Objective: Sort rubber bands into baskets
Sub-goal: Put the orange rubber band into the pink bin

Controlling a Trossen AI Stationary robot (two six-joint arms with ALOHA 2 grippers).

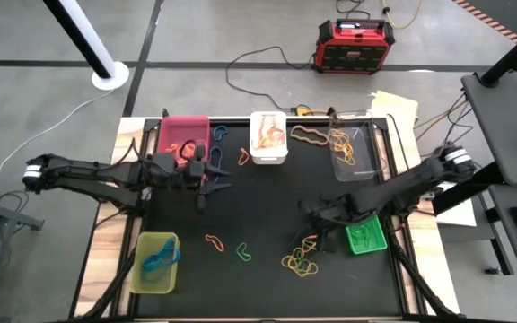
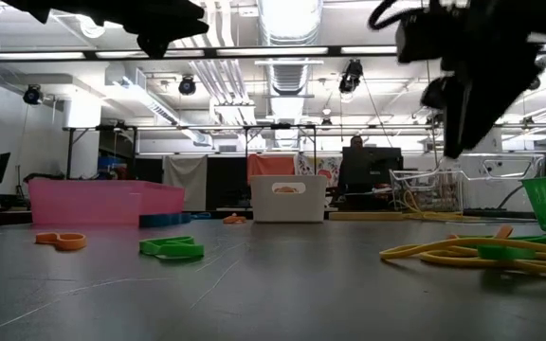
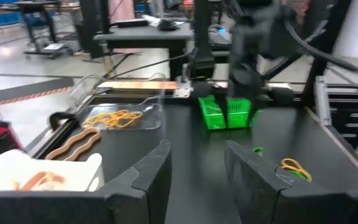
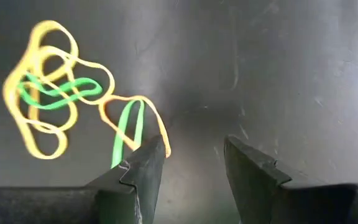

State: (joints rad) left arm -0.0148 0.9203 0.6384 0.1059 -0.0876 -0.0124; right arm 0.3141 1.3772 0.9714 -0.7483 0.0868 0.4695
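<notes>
hovering right hand (image 4: 188,165), fingers spread and empty, over tangled yellow and green rubber bands (image 4: 55,106); next: lowering, pinching one green loop.

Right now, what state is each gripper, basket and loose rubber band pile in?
Left gripper: open, empty, beside pink basket.
Right gripper: open, empty, above yellow-green band tangle.
Bright green basket: upright, holds green bands.
Clear basket: holds yellow bands.
Yellow-green basket: holds blue bands.
</notes>
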